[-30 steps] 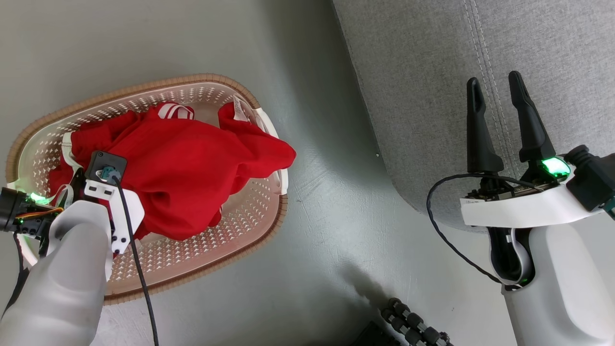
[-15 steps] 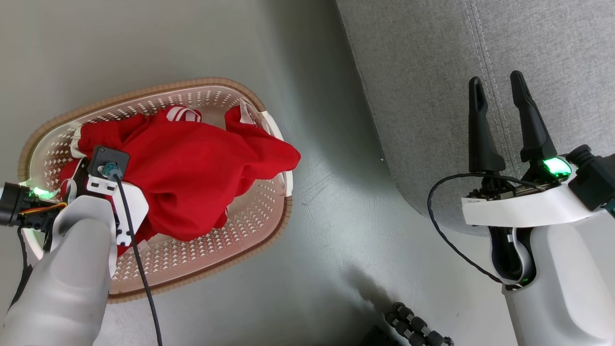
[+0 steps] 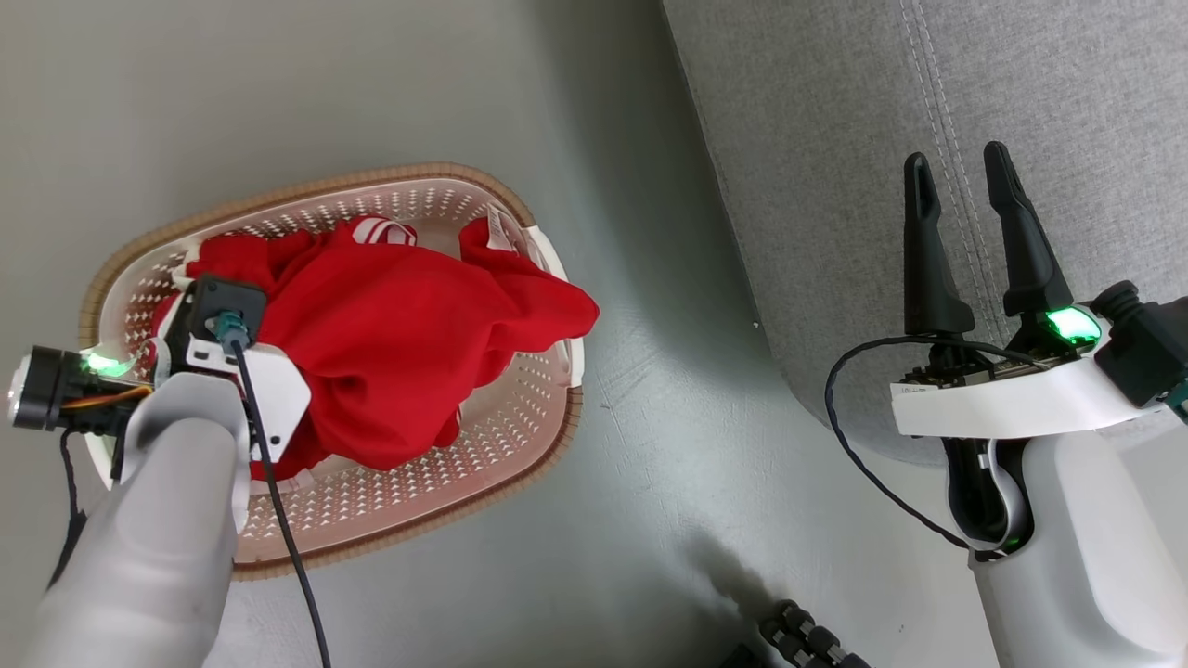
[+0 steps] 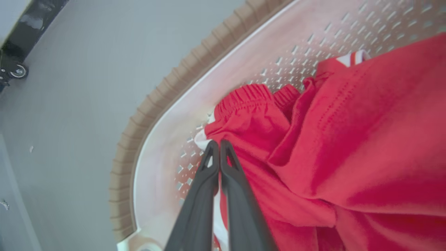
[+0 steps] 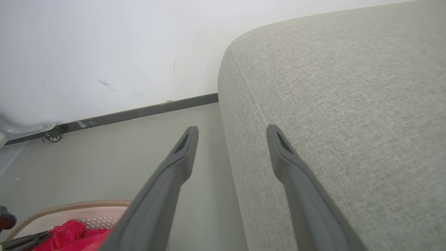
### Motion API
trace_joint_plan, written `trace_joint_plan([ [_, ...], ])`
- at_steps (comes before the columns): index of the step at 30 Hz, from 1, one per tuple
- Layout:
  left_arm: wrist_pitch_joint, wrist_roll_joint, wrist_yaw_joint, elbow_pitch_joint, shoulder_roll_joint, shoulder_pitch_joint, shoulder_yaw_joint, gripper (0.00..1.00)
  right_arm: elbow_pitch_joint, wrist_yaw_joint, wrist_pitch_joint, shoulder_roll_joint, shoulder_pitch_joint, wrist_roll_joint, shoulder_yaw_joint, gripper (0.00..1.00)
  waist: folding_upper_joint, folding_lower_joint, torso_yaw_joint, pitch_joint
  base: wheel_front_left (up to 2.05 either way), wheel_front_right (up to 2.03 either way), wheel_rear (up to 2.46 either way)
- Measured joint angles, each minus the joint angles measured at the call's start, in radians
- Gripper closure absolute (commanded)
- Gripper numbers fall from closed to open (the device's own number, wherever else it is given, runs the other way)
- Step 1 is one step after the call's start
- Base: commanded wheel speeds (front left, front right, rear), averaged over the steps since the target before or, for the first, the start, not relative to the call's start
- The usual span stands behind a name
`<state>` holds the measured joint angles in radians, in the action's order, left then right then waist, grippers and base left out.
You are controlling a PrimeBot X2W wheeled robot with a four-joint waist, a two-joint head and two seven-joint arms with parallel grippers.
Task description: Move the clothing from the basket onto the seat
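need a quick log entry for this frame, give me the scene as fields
left gripper: shut, pinching the edge of the clothing inside the basket
right gripper: open, empty, near the edge of the seat
clothing: red heap in the basket, one fold over its rim
seat: no clothing on the visible part

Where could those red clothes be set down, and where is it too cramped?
The grey seat has a wide bare top, bordered by its rounded edge. The floor strip between basket and seat is also free. It is crowded inside the basket, where the clothing heaps up and spills over the rim.
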<state>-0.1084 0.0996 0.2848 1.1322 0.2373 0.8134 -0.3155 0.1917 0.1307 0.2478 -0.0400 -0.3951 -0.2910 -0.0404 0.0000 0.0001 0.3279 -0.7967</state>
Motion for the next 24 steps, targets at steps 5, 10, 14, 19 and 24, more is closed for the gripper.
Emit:
trace_joint_plan([
  [5,-0.032,-0.005,0.000,-0.012,-0.011,-0.032,0.001,1.00,0.004,0.000,0.000,0.000,0.000,0.003,-0.001,0.00,0.0000,0.0000,-0.013,0.018,0.00,0.00,0.00],
  [10,-0.061,-0.017,0.000,-0.031,-0.026,-0.056,0.003,1.00,0.008,0.000,0.000,-0.001,0.000,0.021,-0.001,0.00,0.0000,0.0000,-0.027,0.038,0.00,0.00,0.00],
  [14,-0.077,-0.022,0.001,-0.042,-0.041,-0.076,0.003,1.00,0.010,0.000,0.000,-0.001,0.000,0.036,-0.001,0.00,0.0000,0.0000,-0.040,0.057,0.00,0.00,0.00],
  [19,-0.095,-0.029,0.001,-0.064,-0.057,-0.104,0.002,1.00,0.013,0.000,0.000,-0.002,0.000,0.049,-0.001,0.00,0.0000,0.0000,-0.056,0.082,0.00,0.00,0.00],
  [24,-0.109,-0.036,0.001,-0.096,-0.065,-0.118,0.002,1.00,0.024,0.000,0.000,-0.002,0.000,0.059,-0.001,0.00,0.0000,0.0000,-0.073,0.109,0.00,0.00,0.00],
])
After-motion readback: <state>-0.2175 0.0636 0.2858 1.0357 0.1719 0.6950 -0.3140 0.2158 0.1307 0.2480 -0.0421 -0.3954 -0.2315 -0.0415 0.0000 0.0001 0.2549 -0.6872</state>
